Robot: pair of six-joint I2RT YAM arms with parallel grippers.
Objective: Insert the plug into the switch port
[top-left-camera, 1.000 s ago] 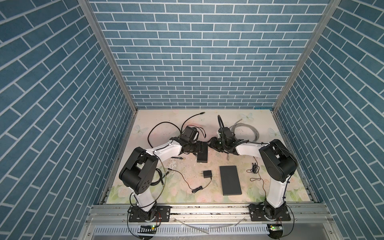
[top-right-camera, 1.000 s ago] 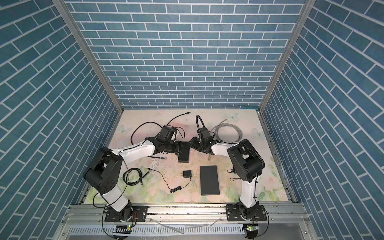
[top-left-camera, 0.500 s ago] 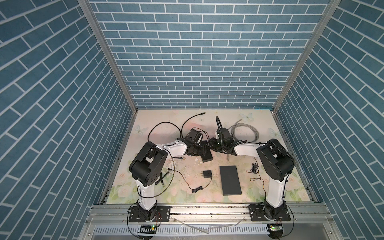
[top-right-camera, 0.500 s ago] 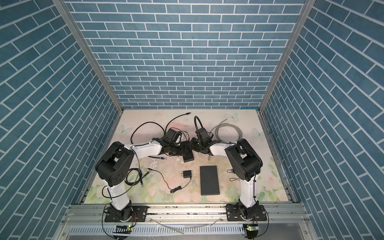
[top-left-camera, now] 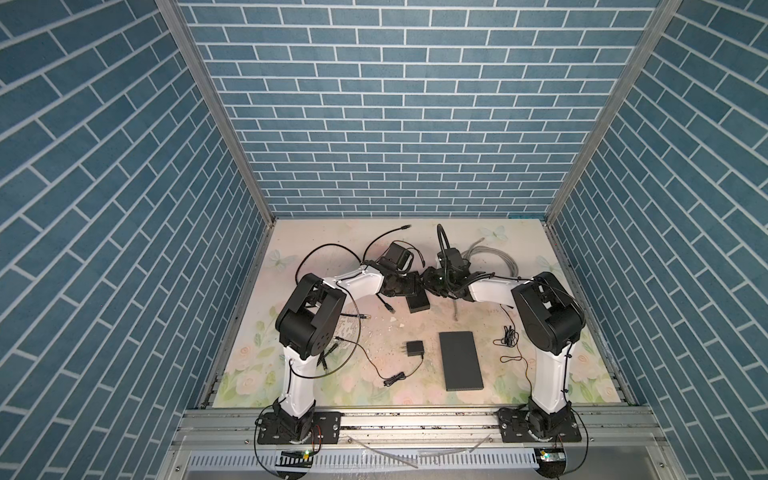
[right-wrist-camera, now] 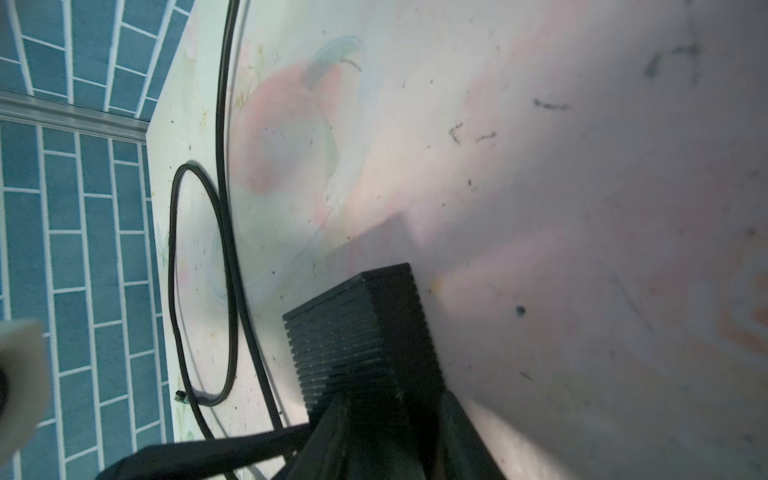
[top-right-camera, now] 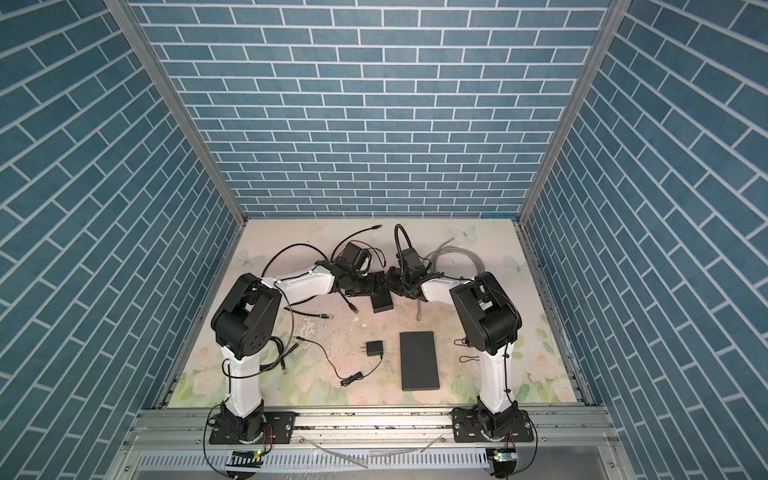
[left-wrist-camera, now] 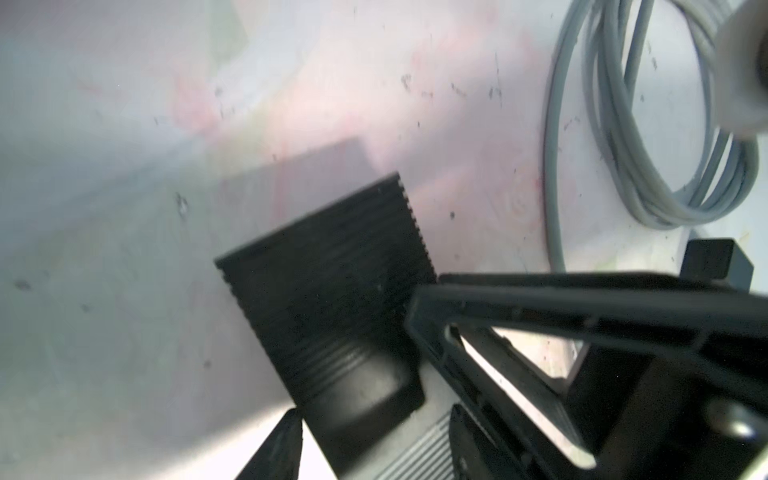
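Mid-frame on the floral mat [top-left-camera: 482, 328], the left gripper [top-left-camera: 409, 289] and right gripper [top-left-camera: 432, 286] clasp the small ribbed black switch [top-left-camera: 419, 305] from opposite sides, while the nearest black cable plug [top-left-camera: 390, 308] lies loose just left, insertion apparently not yet begun.

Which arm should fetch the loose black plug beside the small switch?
Left, likely: the black plug lies near the left tool, on that side of the switch; the right tool would reach across it.
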